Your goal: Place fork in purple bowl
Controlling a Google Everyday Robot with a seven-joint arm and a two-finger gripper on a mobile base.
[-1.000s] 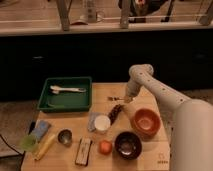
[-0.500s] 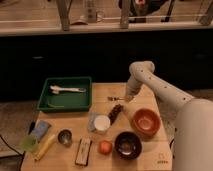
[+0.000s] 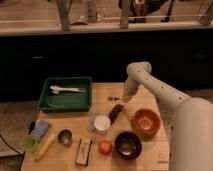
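Note:
The fork (image 3: 115, 99) is a thin pale piece with a darker left end. It lies at the far middle of the wooden table (image 3: 160, 155), just left of my gripper. My gripper (image 3: 126, 98) hangs from the white arm that bends at an elbow above it, and its tip is low over the table at the fork's right end. Whether it touches the fork is unclear. The purple bowl (image 3: 128, 145) is dark and glossy. It stands near the front edge, well below the gripper, and looks empty.
An orange bowl (image 3: 146, 121) sits right of centre. A green tray (image 3: 47, 102) with a white utensil (image 3: 67, 90) is at the back left. A white cup (image 3: 102, 123), a dark snack (image 3: 116, 112), a metal cup (image 3: 64, 136), an orange fruit (image 3: 105, 147) and a dark packet (image 3: 83, 151) lie around the middle.
The arm has barely moved. The gripper stays low at the fork's right end, and the fork and bowls are where they were.

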